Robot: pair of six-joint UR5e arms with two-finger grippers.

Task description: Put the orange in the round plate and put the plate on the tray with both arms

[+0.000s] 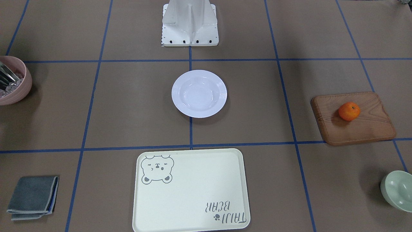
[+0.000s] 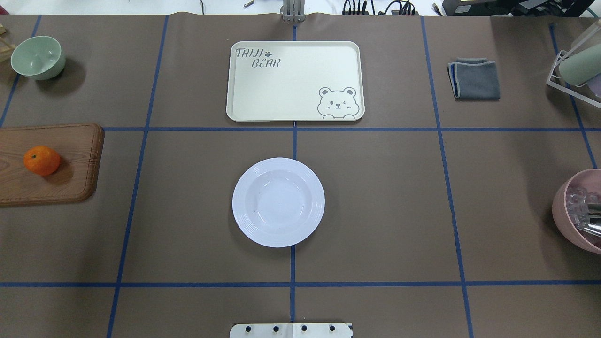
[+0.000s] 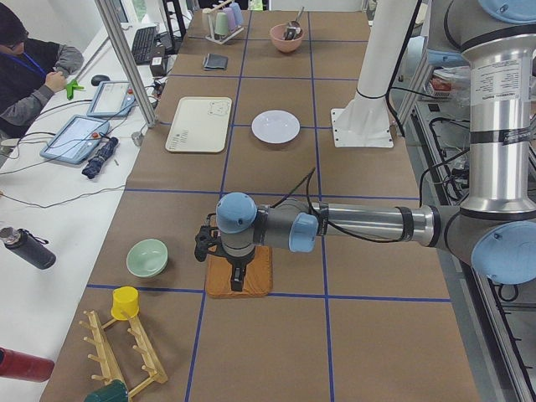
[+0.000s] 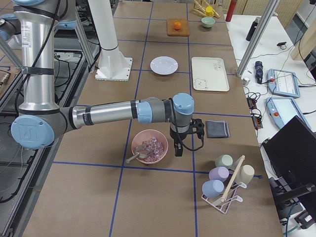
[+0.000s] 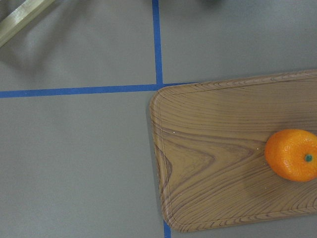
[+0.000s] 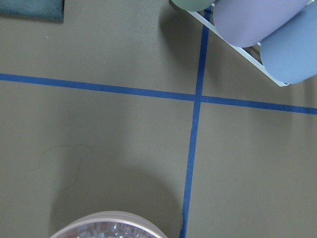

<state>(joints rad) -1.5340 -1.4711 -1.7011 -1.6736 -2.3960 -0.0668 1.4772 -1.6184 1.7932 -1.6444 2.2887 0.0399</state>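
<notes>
The orange [image 1: 349, 111] rests on a brown wooden board [image 1: 370, 127] at my left end of the table, and it also shows at the right edge of the left wrist view as the orange [image 5: 292, 154]. The white round plate [image 2: 278, 202] sits empty at the table's middle. Beyond it lies the cream bear tray [image 2: 291, 89], also empty. My left gripper [image 3: 238, 280] hangs above the board; I cannot tell if it is open or shut. My right gripper [image 4: 176, 149] hovers beside the pink bowl [image 4: 149, 146]; its state cannot be told either.
A pale green bowl [image 2: 37, 57] stands at the far left. A folded grey cloth [image 2: 475, 78] and a cup rack [image 4: 224, 180] are on the right side. The pink bowl [image 2: 563, 206] holds ice-like pieces and utensils. A person [image 3: 33, 71] sits at the operators' desk.
</notes>
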